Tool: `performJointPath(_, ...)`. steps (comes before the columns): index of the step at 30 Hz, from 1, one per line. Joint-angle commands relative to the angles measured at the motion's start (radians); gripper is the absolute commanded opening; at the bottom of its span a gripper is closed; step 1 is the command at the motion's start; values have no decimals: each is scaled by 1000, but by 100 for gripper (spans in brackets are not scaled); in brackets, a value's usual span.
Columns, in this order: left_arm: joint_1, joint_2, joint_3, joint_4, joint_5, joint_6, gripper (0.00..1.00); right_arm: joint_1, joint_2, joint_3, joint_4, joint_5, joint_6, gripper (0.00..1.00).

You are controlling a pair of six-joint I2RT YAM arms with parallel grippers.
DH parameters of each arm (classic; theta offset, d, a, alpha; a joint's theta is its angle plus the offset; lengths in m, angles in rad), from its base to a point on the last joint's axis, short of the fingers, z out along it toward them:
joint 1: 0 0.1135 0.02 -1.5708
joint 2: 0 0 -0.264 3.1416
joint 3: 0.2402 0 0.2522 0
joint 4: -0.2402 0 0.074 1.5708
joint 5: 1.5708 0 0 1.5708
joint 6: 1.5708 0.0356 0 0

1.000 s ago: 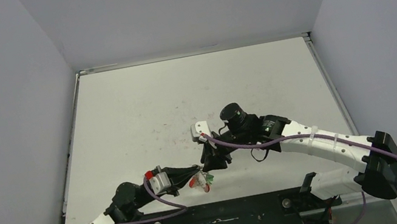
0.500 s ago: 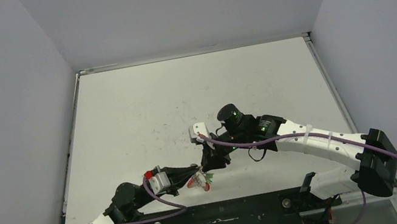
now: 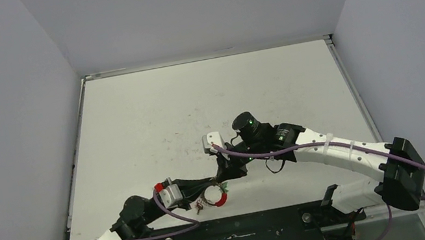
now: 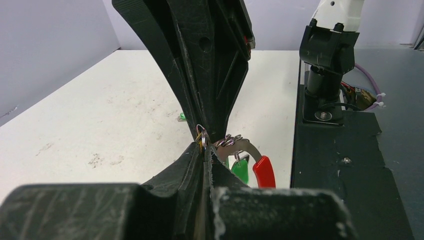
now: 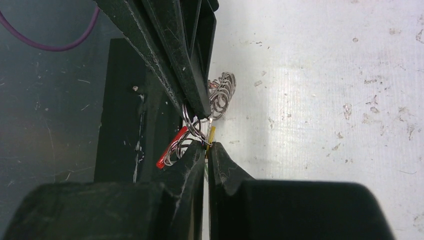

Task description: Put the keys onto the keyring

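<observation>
Keyring (image 3: 213, 194) at near edge of tabletop (image 3: 195, 110), pinched in closed left end effector (image 4: 205, 150). Right end effector (image 5: 206, 146) clamped shut tip to tip beside it, apparently on yellow key (image 5: 211, 134). Light, thin, slick metal, with a springy coil. Surest holds: plastic key head, red segment (image 4: 263, 171).

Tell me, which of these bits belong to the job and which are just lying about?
Job: keyring, yellow key, green key, left gripper, right gripper.
Just there: purple cable, black base plate, table.
</observation>
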Motion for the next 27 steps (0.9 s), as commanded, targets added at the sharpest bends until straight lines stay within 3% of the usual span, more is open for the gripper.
performJointPath(1,-4,-8,34,57,-14,-6,0,-5,16,-9,-8,23,-25,0)
performJointPath(12,-3,-8,39,61,-14,-6,0,-3,30,-11,-27,81,-23,0)
performJointPath(19,-4,-10,42,51,-15,-7,0,-6,-13,-13,-11,85,-10,37)
performJointPath(27,-4,-8,39,50,-12,-7,0,-22,-92,-12,54,22,0,34)
